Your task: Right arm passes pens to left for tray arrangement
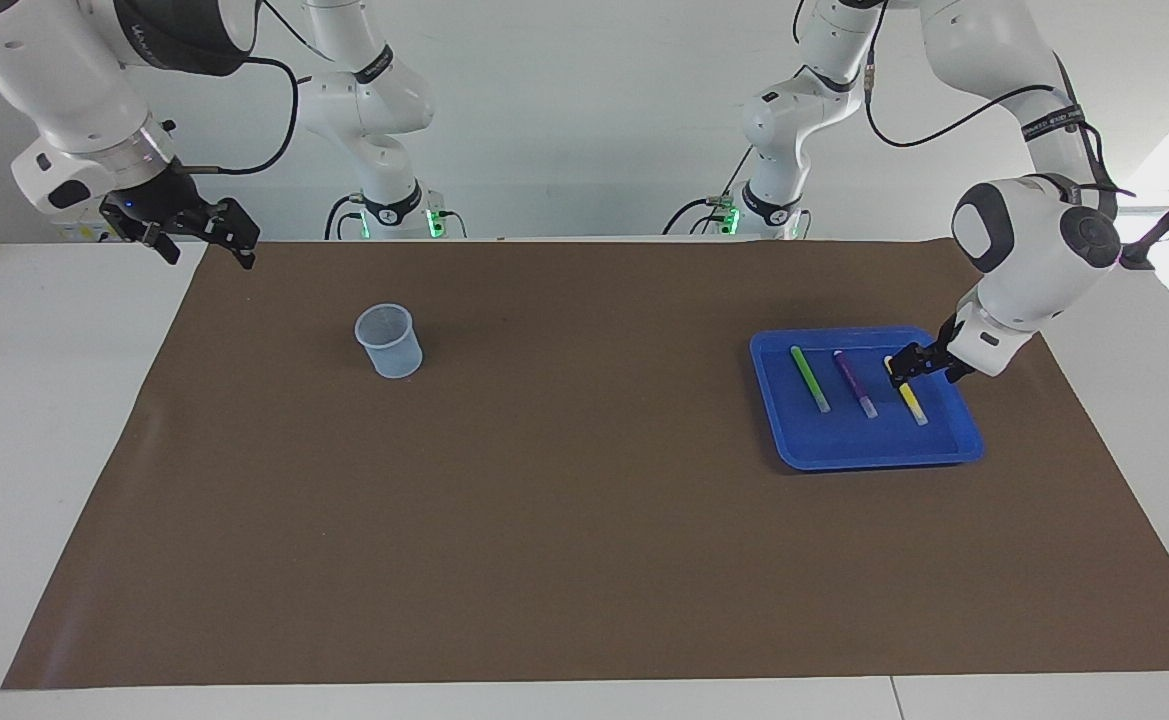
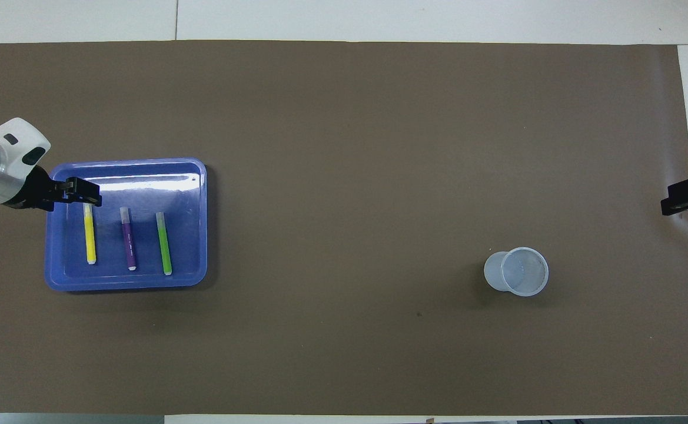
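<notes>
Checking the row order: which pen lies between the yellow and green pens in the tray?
The purple pen, between yellow pen and green pen; overhead view.

Robotics lab — two arms (image 1: pixel 1034 250), papered table (image 1: pixel 584 560)
</notes>
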`<state>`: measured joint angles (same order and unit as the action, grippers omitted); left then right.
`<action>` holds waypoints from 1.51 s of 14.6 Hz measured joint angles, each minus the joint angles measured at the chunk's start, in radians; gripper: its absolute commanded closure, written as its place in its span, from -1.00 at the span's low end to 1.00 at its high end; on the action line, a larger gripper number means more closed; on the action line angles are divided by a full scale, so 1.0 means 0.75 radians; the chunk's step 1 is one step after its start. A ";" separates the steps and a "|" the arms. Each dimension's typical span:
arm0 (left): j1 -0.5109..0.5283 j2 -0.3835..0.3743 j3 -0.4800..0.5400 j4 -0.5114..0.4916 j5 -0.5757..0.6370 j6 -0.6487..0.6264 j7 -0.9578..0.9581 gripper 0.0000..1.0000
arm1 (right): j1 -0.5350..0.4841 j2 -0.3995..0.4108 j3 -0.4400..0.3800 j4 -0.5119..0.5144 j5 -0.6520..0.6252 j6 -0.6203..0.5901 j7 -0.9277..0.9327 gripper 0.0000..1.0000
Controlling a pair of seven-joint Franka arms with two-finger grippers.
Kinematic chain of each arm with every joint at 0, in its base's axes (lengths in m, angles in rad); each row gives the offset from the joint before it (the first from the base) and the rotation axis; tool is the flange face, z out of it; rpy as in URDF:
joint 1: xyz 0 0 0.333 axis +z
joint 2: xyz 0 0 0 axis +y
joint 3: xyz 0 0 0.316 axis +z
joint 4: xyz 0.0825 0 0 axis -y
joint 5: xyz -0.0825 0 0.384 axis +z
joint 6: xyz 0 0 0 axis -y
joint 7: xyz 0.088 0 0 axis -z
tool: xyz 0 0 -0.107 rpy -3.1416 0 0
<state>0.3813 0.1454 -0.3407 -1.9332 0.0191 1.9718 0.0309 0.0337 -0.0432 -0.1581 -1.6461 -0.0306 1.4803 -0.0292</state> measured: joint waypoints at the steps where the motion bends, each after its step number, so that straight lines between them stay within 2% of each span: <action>1: -0.030 -0.001 -0.001 0.043 -0.002 -0.048 -0.026 -1.00 | 0.000 0.000 0.000 0.000 0.000 0.000 0.000 -1.00; 6: -0.202 -0.054 0.014 0.265 -0.003 -0.380 -0.172 -1.00 | 0.000 0.000 0.000 0.000 0.000 0.000 0.000 -1.00; 8: -0.330 -0.138 0.106 0.314 -0.003 -0.498 -0.179 -1.00 | 0.000 0.000 0.000 0.000 0.000 0.000 0.000 -1.00; 11: -0.558 -0.287 0.293 0.320 -0.004 -0.610 -0.179 -1.00 | 0.000 0.000 0.000 0.000 0.000 0.000 0.000 -1.00; 14: -0.697 -0.343 0.413 0.304 -0.004 -0.610 -0.179 -1.00 | 0.000 0.000 0.000 0.000 0.000 0.000 0.000 -1.00; 18: -0.710 -0.310 0.442 0.275 -0.074 -0.555 -0.179 -1.00 | 0.000 0.000 0.000 0.000 0.000 0.000 0.000 -1.00; 22: -0.712 -0.279 0.448 0.318 -0.099 -0.570 -0.179 -1.00 | 0.000 0.000 0.000 0.000 0.000 0.000 0.000 -1.00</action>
<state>-0.1525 -0.0637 -0.0043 -1.6949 -0.0548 1.5444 -0.1030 0.0337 -0.0432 -0.1580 -1.6461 -0.0305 1.4803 -0.0292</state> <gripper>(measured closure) 0.000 0.000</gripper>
